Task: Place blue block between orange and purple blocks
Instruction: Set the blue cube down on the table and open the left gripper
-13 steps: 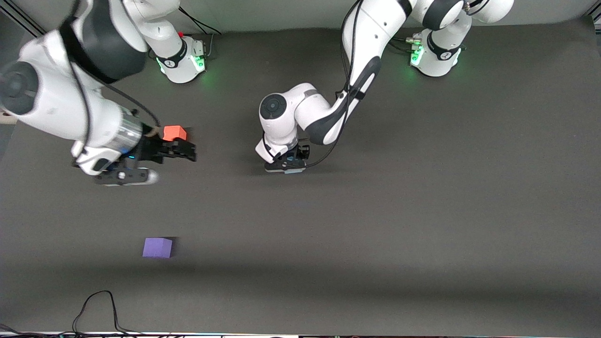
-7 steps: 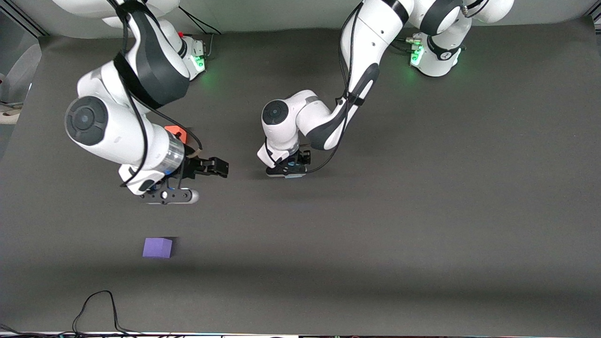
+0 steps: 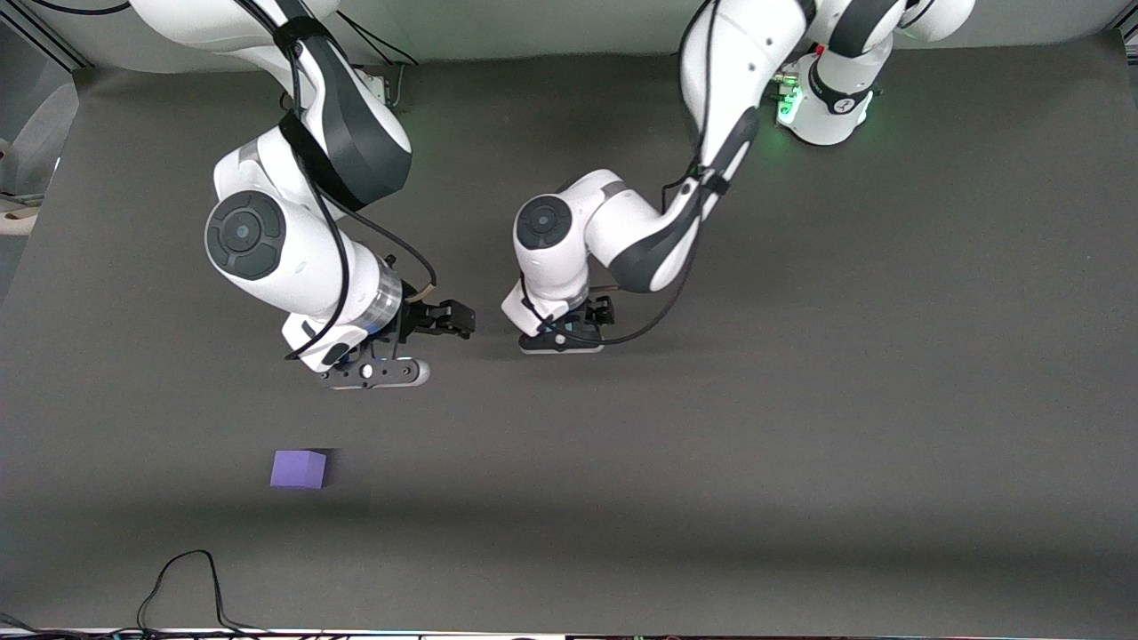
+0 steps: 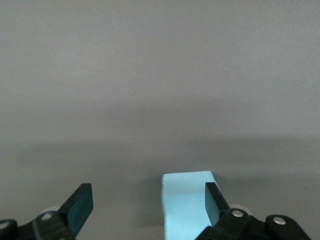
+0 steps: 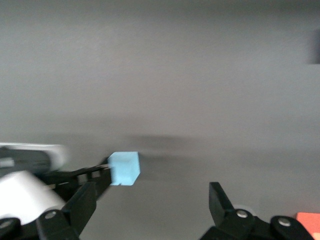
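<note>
The blue block [image 4: 186,207] lies on the table below my left gripper's [image 4: 147,187] open fingers. In the front view my left gripper [image 3: 573,327] is low over the middle of the table and hides the block. My right gripper [image 3: 447,317] is open and empty beside it, toward the right arm's end. In the right wrist view my right gripper [image 5: 151,188] faces the blue block [image 5: 124,169] below the left gripper's fingers. The orange block [image 5: 308,220] shows only at that view's edge. The purple block [image 3: 299,468] sits nearer the front camera.
The table is covered by a dark grey mat [image 3: 800,427]. A black cable [image 3: 182,578] loops at the front edge toward the right arm's end. The arms' bases [image 3: 827,98] stand along the back edge.
My right arm has swung from beside the orange block toward the middle, close to the left gripper, and now hides the orange block. My left gripper shifted slightly. The purple block has not moved.
</note>
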### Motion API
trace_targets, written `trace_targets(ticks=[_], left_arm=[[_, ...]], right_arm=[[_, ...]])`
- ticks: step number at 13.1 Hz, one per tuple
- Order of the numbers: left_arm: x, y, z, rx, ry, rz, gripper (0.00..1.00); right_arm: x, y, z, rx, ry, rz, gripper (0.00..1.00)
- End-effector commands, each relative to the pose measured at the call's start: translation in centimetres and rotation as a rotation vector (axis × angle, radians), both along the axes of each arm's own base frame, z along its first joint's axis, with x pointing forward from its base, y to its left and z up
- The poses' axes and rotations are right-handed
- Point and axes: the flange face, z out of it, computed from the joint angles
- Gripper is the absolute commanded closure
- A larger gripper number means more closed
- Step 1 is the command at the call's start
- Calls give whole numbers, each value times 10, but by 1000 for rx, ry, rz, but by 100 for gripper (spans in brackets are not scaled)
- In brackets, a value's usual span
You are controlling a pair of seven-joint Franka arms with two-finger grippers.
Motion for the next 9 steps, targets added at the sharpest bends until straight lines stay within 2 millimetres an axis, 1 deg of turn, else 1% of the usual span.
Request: trace_targets(ticks=[1, 2, 3, 4, 5, 6, 7, 8, 9], left_arm=[[13, 51, 28, -27, 59, -32, 0], [28, 80, 33, -41, 78, -39, 0], [46, 115, 38, -53, 92, -36, 0], [66, 155, 41, -55, 106, -31, 0], [88, 199, 45, -51, 124, -26, 0], [107, 247, 51, -52, 142, -26, 0], [121, 293, 67, -73, 153, -23, 0], [129, 335, 85, -92, 165, -25, 0], [133, 378, 103, -97, 178, -34, 0]], right_arm=[[22, -43, 3, 0, -22, 31, 0], [21, -43, 3, 2, -19, 26, 0], [17, -32, 3, 5, -17, 33, 0], [11, -18, 2, 4, -14, 34, 0], [4, -1, -1, 3, -11, 47, 0], [-8, 24, -7, 2, -12, 52, 0], [-21, 54, -17, 1, -19, 33, 0], [-30, 76, -32, -8, -17, 19, 0], [-41, 100, -47, -13, -18, 27, 0]])
